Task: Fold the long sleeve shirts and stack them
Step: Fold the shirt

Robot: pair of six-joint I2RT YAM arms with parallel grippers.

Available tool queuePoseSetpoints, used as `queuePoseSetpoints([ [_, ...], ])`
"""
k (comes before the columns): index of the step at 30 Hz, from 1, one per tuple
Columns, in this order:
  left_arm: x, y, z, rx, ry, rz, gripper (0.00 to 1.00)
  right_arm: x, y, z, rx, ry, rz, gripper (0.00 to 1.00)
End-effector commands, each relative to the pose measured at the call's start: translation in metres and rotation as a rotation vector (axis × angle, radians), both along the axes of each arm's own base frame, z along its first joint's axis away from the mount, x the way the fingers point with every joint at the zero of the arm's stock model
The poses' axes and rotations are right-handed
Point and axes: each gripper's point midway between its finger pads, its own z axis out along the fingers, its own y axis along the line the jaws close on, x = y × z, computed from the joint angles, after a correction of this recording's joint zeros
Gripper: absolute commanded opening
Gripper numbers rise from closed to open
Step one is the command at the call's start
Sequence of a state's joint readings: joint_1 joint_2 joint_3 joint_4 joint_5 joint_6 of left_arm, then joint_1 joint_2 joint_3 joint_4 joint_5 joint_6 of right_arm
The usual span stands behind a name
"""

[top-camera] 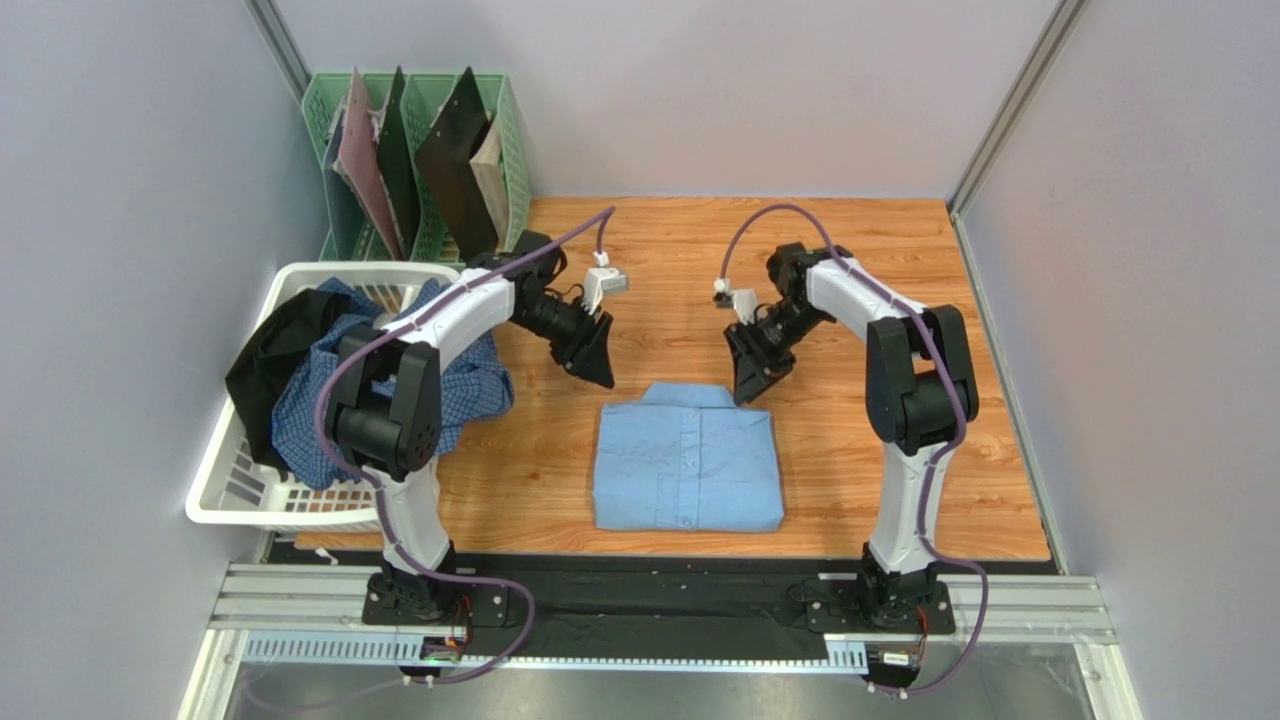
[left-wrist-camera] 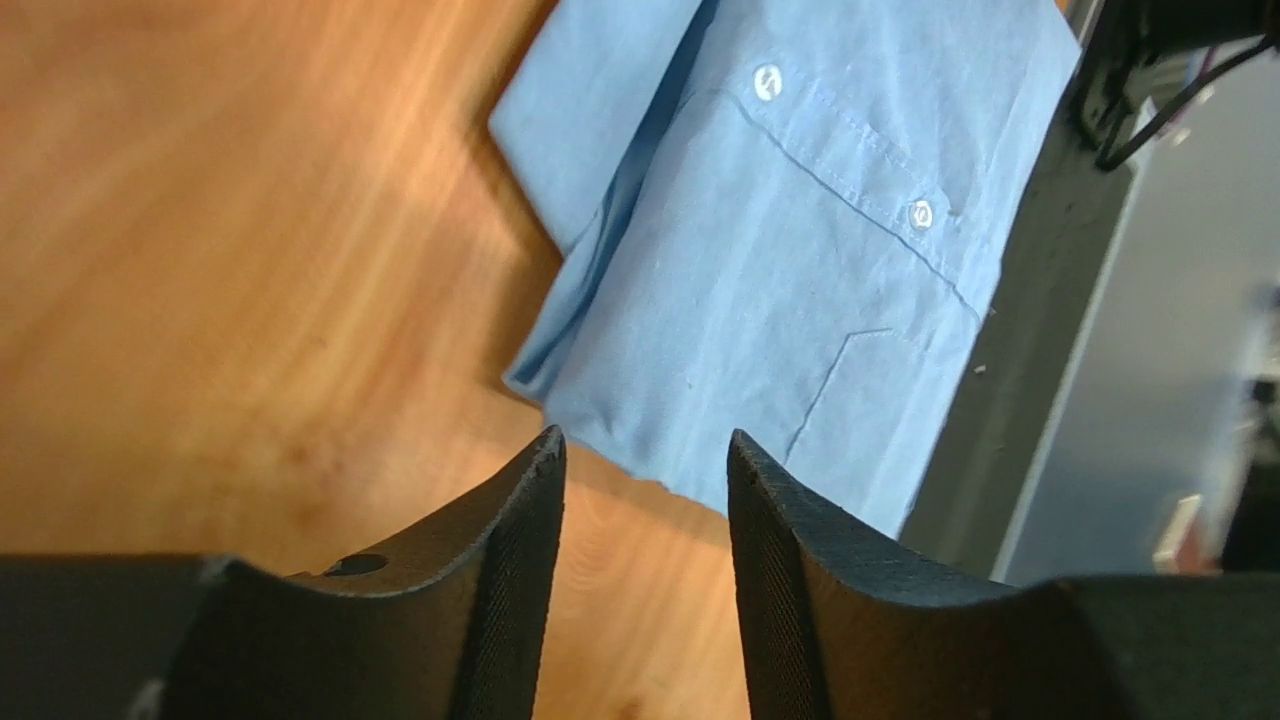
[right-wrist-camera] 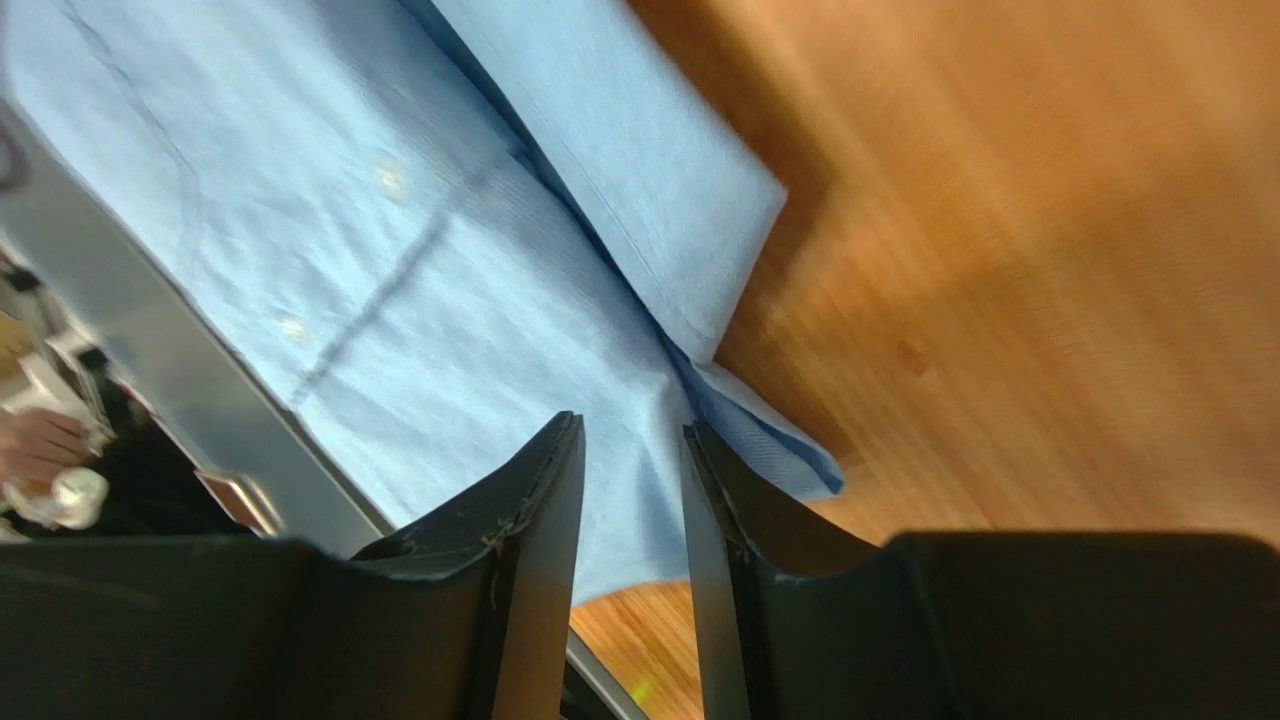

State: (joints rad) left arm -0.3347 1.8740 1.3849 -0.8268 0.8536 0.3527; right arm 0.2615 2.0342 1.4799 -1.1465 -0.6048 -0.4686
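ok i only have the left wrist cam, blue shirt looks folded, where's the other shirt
Observer: The checked shirt is crumpled in the white basket on the left, spilling over its rim.
Operator: anything else in there
Observer: A black garment lies beside it in the basket.
Operator: and the right gripper
Observer: The right gripper is open at the far right corner of the blue shirt, holding nothing.
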Motion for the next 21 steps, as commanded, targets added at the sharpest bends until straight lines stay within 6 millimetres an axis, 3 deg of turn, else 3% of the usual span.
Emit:
queuePoseSetpoints([
  [1,0.009,-0.029,0.032,-0.104,-0.326,-0.265,0.51,0.042,0.035,0.065,0.228,-0.060,-0.132,0.34],
  [4,0.008,-0.050,0.021,-0.089,-0.421,-0.393,0.51,0.059,0.058,0.071,0.308,-0.005,-0.211,0.28],
  [8,0.004,-0.070,0.005,-0.036,-0.460,-0.497,0.51,0.071,0.077,0.053,0.333,0.067,-0.257,0.19],
  [12,-0.001,-0.082,-0.009,-0.001,-0.477,-0.557,0.51,0.069,0.092,0.031,0.297,0.121,-0.270,0.15],
  [21,-0.011,-0.099,-0.041,0.075,-0.460,-0.638,0.51,0.057,0.091,-0.014,0.197,0.152,-0.238,0.12],
])
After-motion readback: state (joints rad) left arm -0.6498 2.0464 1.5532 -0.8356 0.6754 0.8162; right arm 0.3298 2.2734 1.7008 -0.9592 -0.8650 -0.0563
